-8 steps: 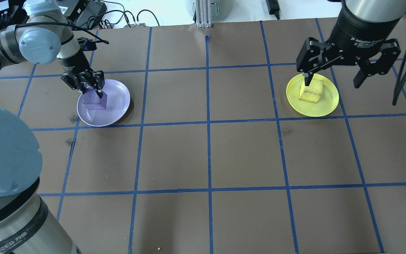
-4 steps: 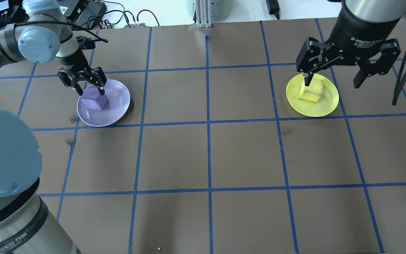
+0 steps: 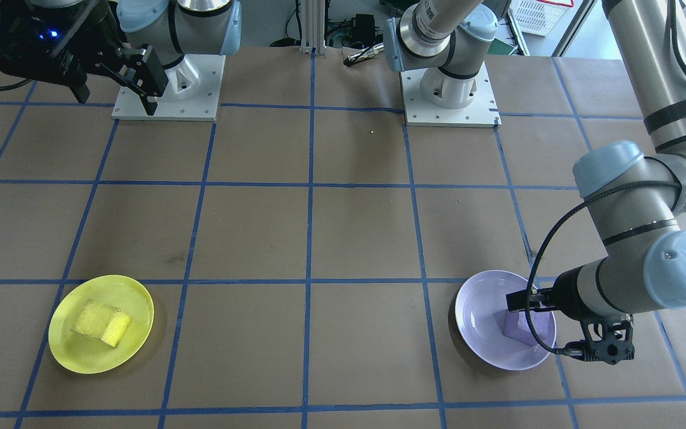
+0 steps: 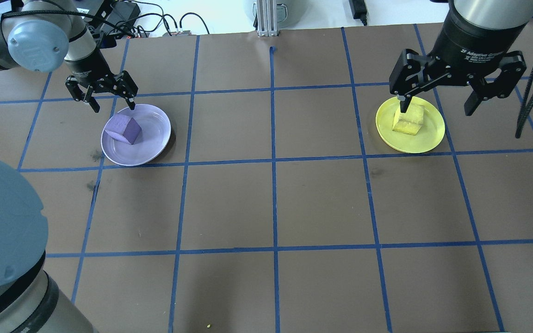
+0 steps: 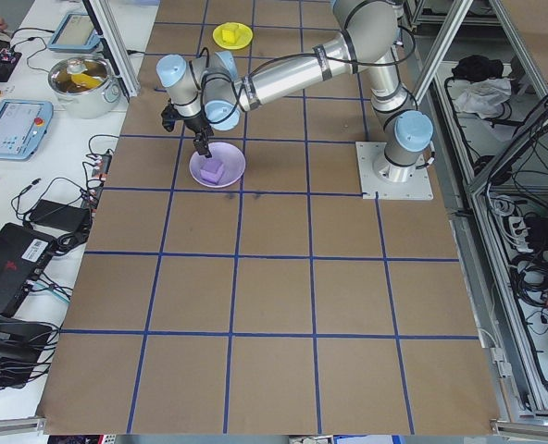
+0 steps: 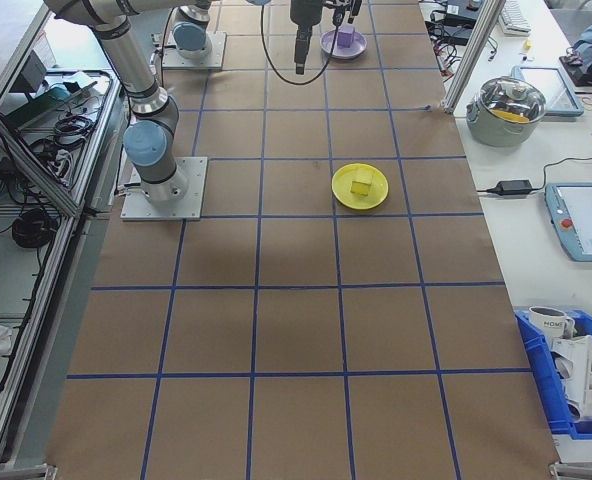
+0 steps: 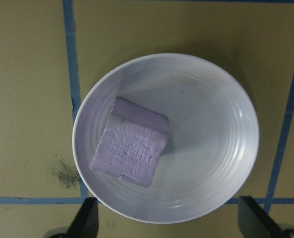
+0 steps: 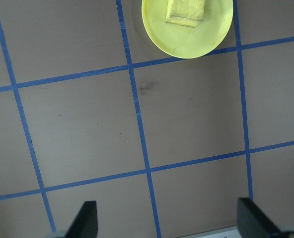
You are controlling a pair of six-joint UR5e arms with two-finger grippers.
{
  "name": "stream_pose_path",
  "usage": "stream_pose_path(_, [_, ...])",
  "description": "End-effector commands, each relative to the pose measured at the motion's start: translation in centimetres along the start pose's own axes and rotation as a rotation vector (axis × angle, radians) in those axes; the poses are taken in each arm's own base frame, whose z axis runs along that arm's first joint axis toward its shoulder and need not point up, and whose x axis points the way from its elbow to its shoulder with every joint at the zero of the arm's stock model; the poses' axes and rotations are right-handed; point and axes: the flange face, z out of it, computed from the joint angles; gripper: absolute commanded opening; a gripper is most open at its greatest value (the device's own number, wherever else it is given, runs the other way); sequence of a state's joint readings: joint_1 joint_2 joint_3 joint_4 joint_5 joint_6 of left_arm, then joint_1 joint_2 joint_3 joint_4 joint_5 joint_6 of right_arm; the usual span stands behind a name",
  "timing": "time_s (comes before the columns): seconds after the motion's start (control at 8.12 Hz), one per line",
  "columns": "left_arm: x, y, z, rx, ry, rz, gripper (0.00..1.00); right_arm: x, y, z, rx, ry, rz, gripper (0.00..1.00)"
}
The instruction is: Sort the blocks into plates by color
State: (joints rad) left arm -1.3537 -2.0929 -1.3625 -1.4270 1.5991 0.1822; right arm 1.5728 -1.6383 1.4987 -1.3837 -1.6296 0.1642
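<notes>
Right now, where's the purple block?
In the overhead view the purple block lies in the lavender plate at far left, toward its left rim, just below the open left tool.

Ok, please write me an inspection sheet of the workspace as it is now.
Surface: brown table with blue tape grid, some dark smudges.
Job's things: purple block in lavender plate; yellow block in yellow plate.
Clutter: a tiny yellow crumb near the front edge.
Grippers: left gripper open, above the lavender plate's far rim; right gripper open, raised high.
Cables: black cables behind the table.
Surroundings: pot, tablets, blue bin on side benches.
</notes>
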Motion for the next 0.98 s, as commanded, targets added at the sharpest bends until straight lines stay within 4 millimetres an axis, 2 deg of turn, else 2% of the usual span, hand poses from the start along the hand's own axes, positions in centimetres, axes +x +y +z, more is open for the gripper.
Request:
stream_pose_path(0.0, [7.1, 3.0, -5.3, 0.065, -0.027, 0.009, 1.00, 0.0, 0.0, 0.0, 0.002, 0.001, 0.001, 1.00])
stream_pose_path(0.12, [10.0, 5.2, -8.4, 0.112, -0.038, 0.001, 1.00, 0.0, -0.1, -0.1, 0.008, 0.001, 0.002, 1.00])
stream_pose_path(0.25, [11.0, 7.0, -11.0, 0.156, -0.037, 0.004, 1.00, 0.1, -0.1, -0.1, 0.009, 0.001, 0.006, 1.00])
stream_pose_path(0.62, [11.6, 12.9, -16.9, 0.196, -0.030, -0.016, 1.00, 0.5, -0.4, -0.7, 0.024, 0.000, 0.017, 1.00])
stream_pose_path(0.74, [11.6, 14.2, -18.3, 0.224, -0.027, -0.016, 1.00, 0.8, -0.7, -0.6, 0.033, -0.002, 0.025, 1.00])
stream_pose_path(0.86, [11.7, 15.0, -19.2, 0.241, -0.018, -0.040, 1.00, 1.8, -1.9, -0.9, 0.096, -0.012, 0.048, 1.00])
